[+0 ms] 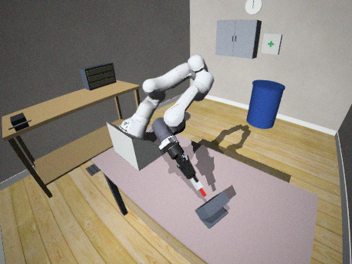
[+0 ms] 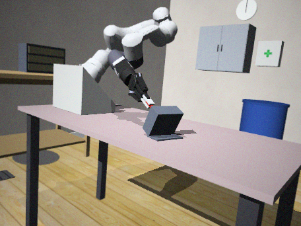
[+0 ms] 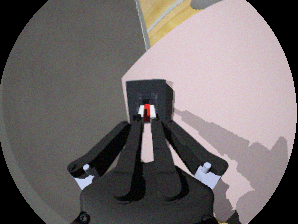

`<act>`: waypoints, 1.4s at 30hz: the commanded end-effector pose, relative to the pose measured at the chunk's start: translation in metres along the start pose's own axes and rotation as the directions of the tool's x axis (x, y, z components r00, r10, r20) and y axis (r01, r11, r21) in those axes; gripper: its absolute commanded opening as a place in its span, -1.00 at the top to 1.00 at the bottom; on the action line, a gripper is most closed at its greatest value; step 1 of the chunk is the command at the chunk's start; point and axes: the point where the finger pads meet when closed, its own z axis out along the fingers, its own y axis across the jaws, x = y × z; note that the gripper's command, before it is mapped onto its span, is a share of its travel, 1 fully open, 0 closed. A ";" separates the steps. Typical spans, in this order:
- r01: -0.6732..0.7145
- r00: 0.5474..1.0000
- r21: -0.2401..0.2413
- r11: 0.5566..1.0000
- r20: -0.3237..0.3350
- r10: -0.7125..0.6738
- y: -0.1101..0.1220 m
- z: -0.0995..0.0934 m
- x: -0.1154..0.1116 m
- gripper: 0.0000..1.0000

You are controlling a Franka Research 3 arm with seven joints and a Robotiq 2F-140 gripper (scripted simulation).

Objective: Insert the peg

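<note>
The red peg (image 1: 202,192) (image 2: 150,106) (image 3: 147,108) sticks out from between the white fingertips of my gripper (image 1: 197,184) (image 2: 147,100) (image 3: 147,111), which is shut on it. The peg points down at a slant toward the dark grey sloped panel (image 1: 213,206) (image 2: 164,110) (image 3: 133,95). In the top view a small gap shows between the peg's tip and the panel. In the wrist view a dark spot that looks like the hole lies just beyond the peg's tip, roughly in line with it. The peg's rear part is hidden by the fingers.
The panel stands on a flat foot on the pink table (image 1: 270,216) (image 2: 211,142) (image 3: 220,70). A white and grey wedge-shaped base (image 1: 124,148) (image 2: 67,89) carries the arm at the table's far end. A blue bin (image 1: 265,104) (image 2: 264,119) stands on the floor beyond the table.
</note>
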 end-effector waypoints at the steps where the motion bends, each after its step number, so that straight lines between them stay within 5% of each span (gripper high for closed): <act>1: 0.003 0.999 0.064 0.998 -0.033 -0.001 -0.003 0.000 0.001 1.00; 27: 0.003 0.999 0.064 0.998 -0.033 -0.001 -0.003 0.001 0.001 1.00; 42: 0.003 0.999 0.064 0.998 -0.033 -0.001 -0.002 0.019 0.002 1.00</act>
